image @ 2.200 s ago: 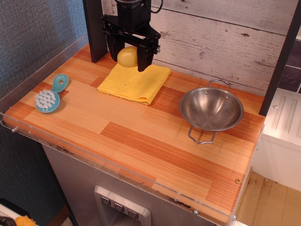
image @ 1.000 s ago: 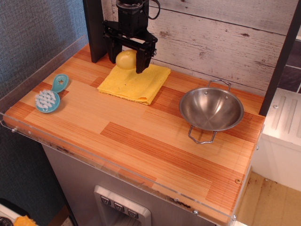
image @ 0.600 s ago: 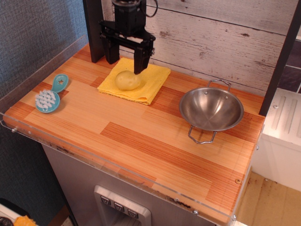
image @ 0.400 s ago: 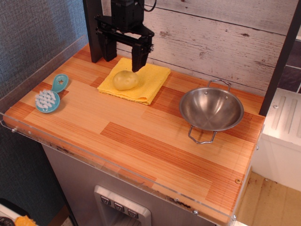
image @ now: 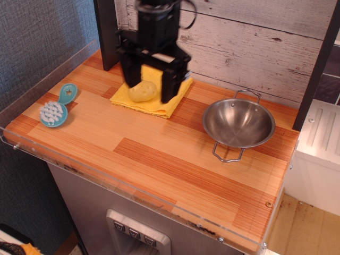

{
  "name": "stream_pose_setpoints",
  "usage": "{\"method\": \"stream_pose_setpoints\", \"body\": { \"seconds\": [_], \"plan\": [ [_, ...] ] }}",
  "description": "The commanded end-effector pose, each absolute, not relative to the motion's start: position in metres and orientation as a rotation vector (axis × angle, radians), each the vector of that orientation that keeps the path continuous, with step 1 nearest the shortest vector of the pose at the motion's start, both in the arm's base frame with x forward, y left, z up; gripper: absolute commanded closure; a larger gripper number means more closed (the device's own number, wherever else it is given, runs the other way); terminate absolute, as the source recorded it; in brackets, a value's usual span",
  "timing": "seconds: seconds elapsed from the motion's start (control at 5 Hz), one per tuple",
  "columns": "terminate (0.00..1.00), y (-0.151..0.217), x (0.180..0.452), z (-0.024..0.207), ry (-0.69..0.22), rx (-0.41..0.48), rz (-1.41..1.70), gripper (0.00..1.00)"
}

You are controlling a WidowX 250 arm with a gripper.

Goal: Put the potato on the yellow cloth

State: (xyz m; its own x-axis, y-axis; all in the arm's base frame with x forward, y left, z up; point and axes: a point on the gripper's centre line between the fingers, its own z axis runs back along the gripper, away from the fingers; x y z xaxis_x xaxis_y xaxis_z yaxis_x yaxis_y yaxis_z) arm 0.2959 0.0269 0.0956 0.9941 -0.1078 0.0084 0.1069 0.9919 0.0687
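Your gripper (image: 149,92) hangs over the back left part of the wooden counter (image: 159,154), its two black fingers (image: 170,85) spread wide apart and pointing down, both well above the height of the potato (image: 143,91). The picture is a little smeared around the arm, but the fingertips do not touch the fabric. The potato, pale yellow and oval, lies on the yellow cloth (image: 151,103), below the fingers and apart from both, as far as the blur lets you judge. The cloth is flat on the counter close to the whitewashed plank wall (image: 249,48), and much of its back half is hidden behind the gripper body. To your viewing right, well apart from the cloth, a steel bowl (image: 238,124) with two wire handles stands upright and holds nothing that you can see. Near the left edge of the counter lies a teal brush (image: 56,108) with white bristles facing up, its handle pointing toward the back. A clear plastic rim (image: 133,194) runs along the front and left edges of the counter.
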Motion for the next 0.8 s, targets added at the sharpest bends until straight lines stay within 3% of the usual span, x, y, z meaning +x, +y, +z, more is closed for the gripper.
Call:
{"method": "stream_pose_setpoints", "body": {
  "seconds": [0.0,0.4,0.6],
  "plan": [
    [0.0,0.0271,0.2777,0.1006,-0.066,0.072,-0.086,0.0],
    [0.0,0.024,0.2772,0.0929,-0.043,0.039,-0.085,0.0],
    [1.0,0.024,0.2772,0.0929,-0.043,0.039,-0.085,0.0]
  ]
}}
